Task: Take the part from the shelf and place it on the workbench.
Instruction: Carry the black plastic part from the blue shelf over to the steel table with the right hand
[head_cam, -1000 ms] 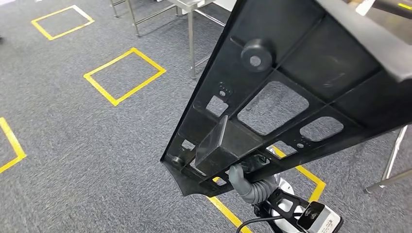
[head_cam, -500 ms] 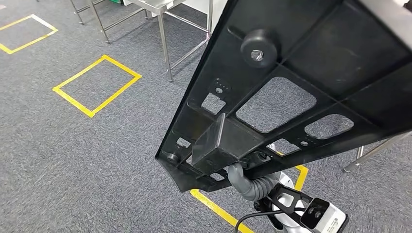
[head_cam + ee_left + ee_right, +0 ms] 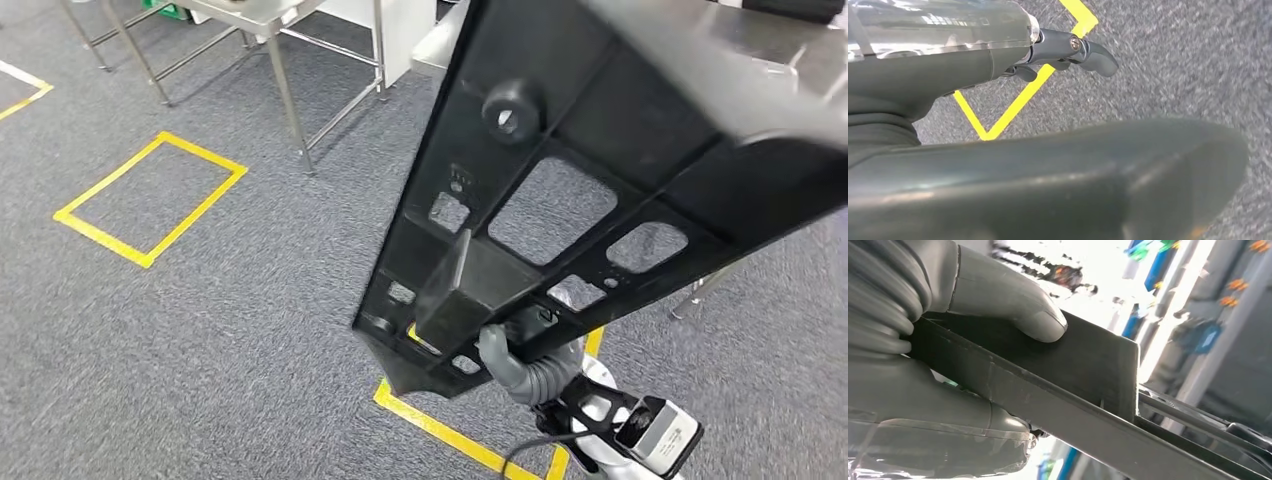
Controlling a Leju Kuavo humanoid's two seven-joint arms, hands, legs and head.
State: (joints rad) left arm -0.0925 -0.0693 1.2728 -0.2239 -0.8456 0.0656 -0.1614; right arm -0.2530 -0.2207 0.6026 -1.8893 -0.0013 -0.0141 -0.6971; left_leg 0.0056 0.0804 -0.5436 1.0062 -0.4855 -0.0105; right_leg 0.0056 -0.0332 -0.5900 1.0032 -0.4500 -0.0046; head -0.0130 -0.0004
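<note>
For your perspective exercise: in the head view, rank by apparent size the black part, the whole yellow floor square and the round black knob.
1. black part, enlarged by nearness
2. yellow floor square
3. round black knob

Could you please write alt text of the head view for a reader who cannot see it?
A large black plastic part with ribs and cut-out openings is held up over grey carpet by the right hand, which grips its lower end. Yellow tape squares mark the floor, and steel table legs stand behind.
</note>
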